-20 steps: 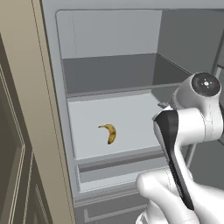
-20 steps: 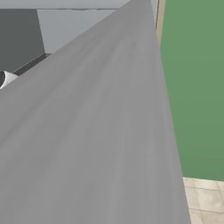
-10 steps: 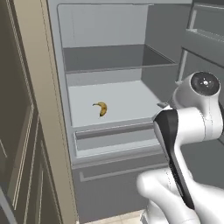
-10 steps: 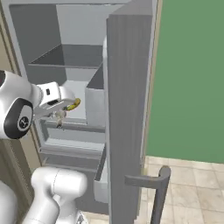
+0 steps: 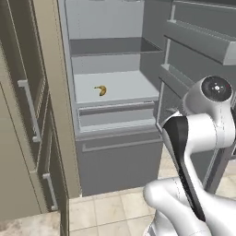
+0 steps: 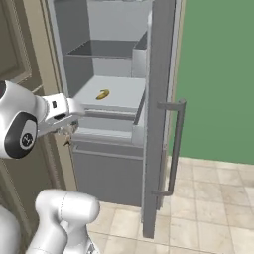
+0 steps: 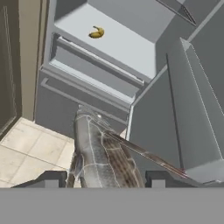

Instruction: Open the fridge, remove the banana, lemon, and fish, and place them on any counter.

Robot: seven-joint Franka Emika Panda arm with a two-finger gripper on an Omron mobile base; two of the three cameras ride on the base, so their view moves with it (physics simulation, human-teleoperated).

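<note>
The fridge [image 5: 115, 156] stands open, its door [image 6: 158, 74] swung out to the right. The banana [image 5: 101, 90] lies alone on the pale middle shelf, also seen as the banana [image 6: 102, 94] and the banana [image 7: 96, 32]. My gripper [image 6: 66, 130] hangs outside the fridge, left of the drawer front, shut on the fish [image 7: 98, 153]. The silver-grey fish sticks out forward between the fingertips [image 7: 50, 179], and a bit of the fish [image 6: 67, 141] shows under the hand. The lemon is out of view. A speckled beige corner [image 5: 23, 226] at lower left looks like the counter.
Beige tall cabinets [image 5: 27, 106] with bar handles flank the fridge on the left. The door's handle [image 6: 176, 144] juts toward the green wall [image 6: 218, 74]. Door bins [image 5: 198, 41] project on the right. Beige floor tiles [image 6: 208, 208] lie in front.
The whole picture has shifted: the base has backed away from the fridge, which now looks smaller and farther. The gripper stays shut on the fish. The banana has not moved on its shelf.
</note>
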